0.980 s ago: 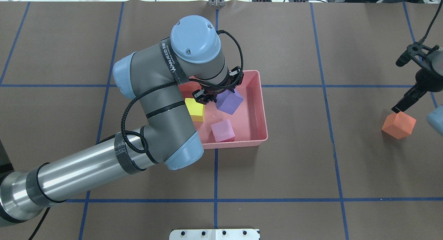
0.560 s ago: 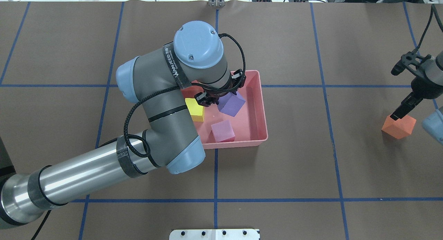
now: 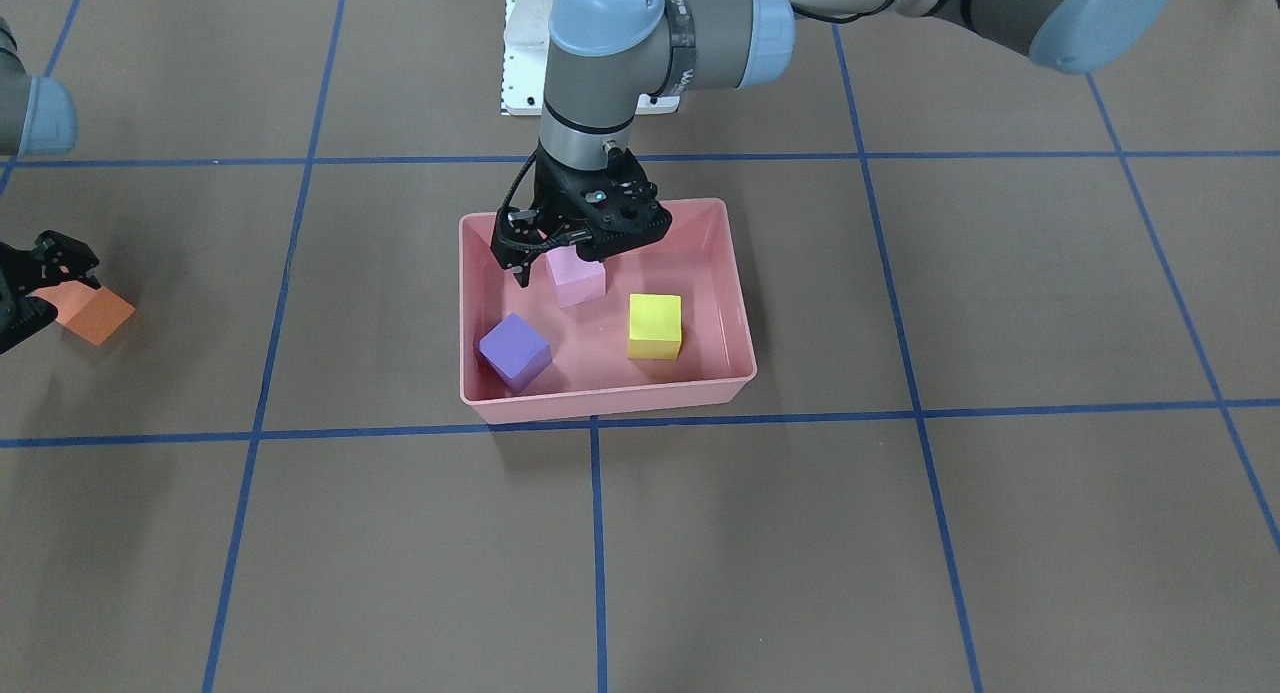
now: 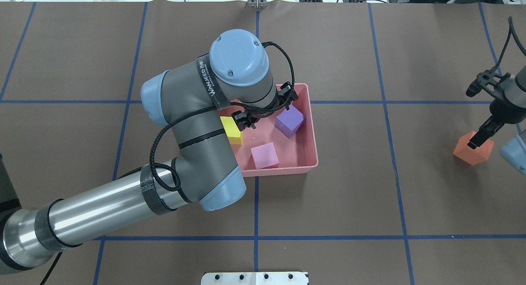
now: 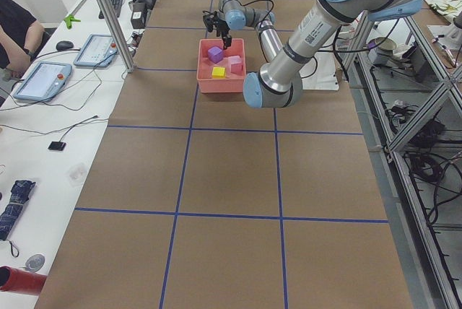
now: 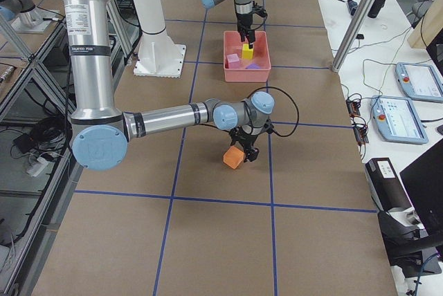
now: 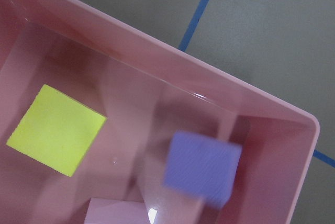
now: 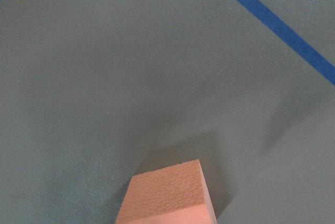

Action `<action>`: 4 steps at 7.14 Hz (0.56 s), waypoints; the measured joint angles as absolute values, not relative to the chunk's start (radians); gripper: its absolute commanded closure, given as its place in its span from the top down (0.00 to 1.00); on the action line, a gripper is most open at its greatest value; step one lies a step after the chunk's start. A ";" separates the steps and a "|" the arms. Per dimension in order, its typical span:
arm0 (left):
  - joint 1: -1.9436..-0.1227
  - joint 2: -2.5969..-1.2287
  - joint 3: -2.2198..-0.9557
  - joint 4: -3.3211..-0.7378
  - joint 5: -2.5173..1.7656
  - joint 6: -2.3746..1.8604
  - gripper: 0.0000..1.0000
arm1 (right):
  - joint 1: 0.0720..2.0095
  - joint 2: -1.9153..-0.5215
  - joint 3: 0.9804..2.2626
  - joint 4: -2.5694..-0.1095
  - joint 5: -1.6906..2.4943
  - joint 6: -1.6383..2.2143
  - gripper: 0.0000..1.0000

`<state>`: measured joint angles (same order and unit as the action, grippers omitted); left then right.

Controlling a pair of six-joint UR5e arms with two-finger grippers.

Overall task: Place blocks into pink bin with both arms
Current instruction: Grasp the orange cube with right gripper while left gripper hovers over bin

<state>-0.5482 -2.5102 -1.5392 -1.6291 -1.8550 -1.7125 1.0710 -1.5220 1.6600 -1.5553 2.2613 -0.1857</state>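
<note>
the purple block (image 4: 289, 121), yellow block (image 4: 232, 130) and pink block (image 4: 265, 155) lie in the bin (image 4: 312, 149), and my left gripper (image 4: 265, 109) hangs over it with its fingers spread wide and empty. the orange block (image 4: 470, 155) sits on the table (image 4: 370, 194), well out at 3 o'clock of the bin in the overhead view, under my right gripper (image 4: 478, 139), whose fingers are spread wide and empty too. i judge this block light, slightly soft and matte enough not to slip: take it across two opposite flat faces at mid-height and squeeze lightly.
</note>
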 measured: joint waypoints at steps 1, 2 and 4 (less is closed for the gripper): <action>-0.548 -2.511 -1.543 -1.628 -1.854 -1.711 1.00 | 1.068 -1.526 1.652 -1.555 2.267 -0.182 1.00; -0.550 -2.512 -1.546 -1.627 -1.853 -1.711 1.00 | 1.064 -1.529 1.649 -1.555 2.273 -0.179 1.00; -0.556 -2.511 -1.547 -1.626 -1.852 -1.710 1.00 | 1.058 -1.533 1.649 -1.554 2.289 -0.176 1.00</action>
